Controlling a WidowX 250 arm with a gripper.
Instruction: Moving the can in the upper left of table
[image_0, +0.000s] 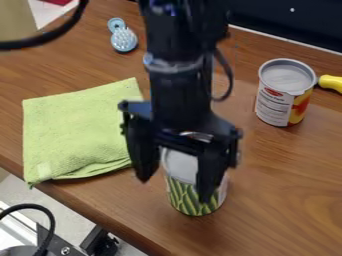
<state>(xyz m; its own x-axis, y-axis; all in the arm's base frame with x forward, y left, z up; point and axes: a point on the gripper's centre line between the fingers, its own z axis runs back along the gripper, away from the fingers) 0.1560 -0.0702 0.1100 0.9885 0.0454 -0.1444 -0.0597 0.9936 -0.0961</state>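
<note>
1. Camera view, tool: the black gripper (174, 190) is hanging low over the front part of the table (287, 200), its fingers (141, 159) standing apart. It is gripping nothing, as far as this angle is showing.
2. Camera view, subject item: the green-patterned can (183, 187) is standing upright near the front edge, partly behind one finger (contact with that finger I cannot confirm). I am taking this as the can to be moved, judging by the gripper's position.
3. Camera view, surroundings: a green cloth (77, 130) is lying to the image-left of that can; a second can (284, 92) is standing well apart at upper right. A light-blue item (123, 39) is lying towards the upper left.
4. Progress finding: approach is looking nearly complete. Grasp, lift, carriage to the upper left, setting down and release are all remaining outstanding.
</note>
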